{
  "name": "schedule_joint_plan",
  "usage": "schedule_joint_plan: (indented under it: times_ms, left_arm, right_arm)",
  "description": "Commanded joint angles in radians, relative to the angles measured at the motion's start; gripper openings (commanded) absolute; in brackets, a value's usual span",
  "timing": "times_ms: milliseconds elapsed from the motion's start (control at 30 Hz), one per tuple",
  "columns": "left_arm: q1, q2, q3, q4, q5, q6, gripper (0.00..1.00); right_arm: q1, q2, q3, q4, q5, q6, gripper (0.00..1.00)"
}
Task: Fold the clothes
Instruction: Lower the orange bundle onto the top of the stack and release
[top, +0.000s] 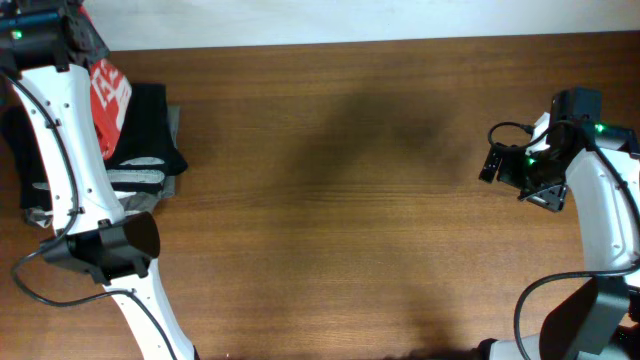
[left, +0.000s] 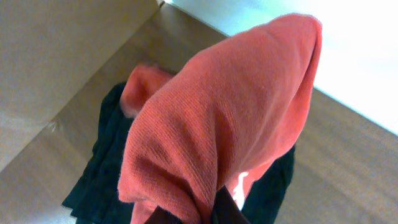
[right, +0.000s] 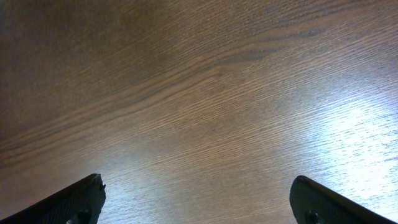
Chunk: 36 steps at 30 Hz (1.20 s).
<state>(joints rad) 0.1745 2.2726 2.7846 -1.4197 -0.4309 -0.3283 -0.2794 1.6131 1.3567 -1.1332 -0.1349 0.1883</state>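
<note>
Two risks with left gripper (left: 208, 210) pinching the orange-red T-shirt (left: 224, 112), right gripper (right: 199, 190) spread idle: cloth slipping free, or dragging folded dark garments (top: 155, 120) along.

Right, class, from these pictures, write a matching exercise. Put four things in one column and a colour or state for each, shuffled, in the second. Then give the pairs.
Things:
1. T-shirt
2. left gripper
3. right gripper
4. black clothes

States:
A. open, above bare table
B. lying in a pile
C. orange-red, hanging
D. shut on cloth

Pairs: 1-C; 2-D; 3-A; 4-B.
</note>
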Motion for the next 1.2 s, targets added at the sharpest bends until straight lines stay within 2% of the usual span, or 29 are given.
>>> schedule_joint_plan:
  times_ms: [0, 167, 267, 433, 767, 867, 900, 933, 1000, 1167]
  left_arm:
    - [0.019, 0.036, 0.000, -0.027, -0.014, -0.016, 0.00]
    - [0.076, 0.073, -0.003, -0.111, -0.002, -0.090, 0.00]
    - [0.124, 0.074, -0.003, -0.158, 0.087, -0.097, 0.00]
    - [0.203, 0.074, -0.003, -0.235, 0.272, -0.097, 0.00]
    - [0.323, 0.074, -0.003, -0.269, 0.341, -0.037, 0.02]
    - [0.332, 0.074, -0.009, -0.268, 0.338, -0.014, 0.13]
    - [0.337, 0.074, -0.009, -0.268, 0.333, -0.010, 0.22]
    - [0.343, 0.074, -0.012, -0.268, 0.330, -0.010, 0.40]
    - [0.358, 0.074, -0.015, -0.268, 0.340, -0.010, 0.99]
    - [0.393, 0.070, -0.019, -0.268, 0.484, 0.009, 0.99]
  right_arm:
    - [-0.003, -0.007, 0.016, 0.000, 0.013, 0.011, 0.99]
    - [-0.003, -0.007, 0.016, 0.000, 0.013, 0.011, 0.99]
    - [-0.003, -0.007, 0.016, 0.000, 0.013, 0.011, 0.99]
    - [-0.003, -0.007, 0.016, 0.000, 0.013, 0.011, 0.99]
    - [-0.003, -0.007, 0.016, 0.000, 0.013, 0.011, 0.99]
    - [-0.003, -0.007, 0.016, 0.000, 0.013, 0.011, 0.99]
    - [-0.003, -0.007, 0.016, 0.000, 0.013, 0.011, 0.99]
    - [-0.003, -0.007, 0.016, 0.000, 0.013, 0.011, 0.99]
    - [-0.003, -0.007, 0.016, 0.000, 0.013, 0.011, 0.99]
    - [-0.003, -0.007, 0.016, 0.000, 0.013, 0.011, 0.99]
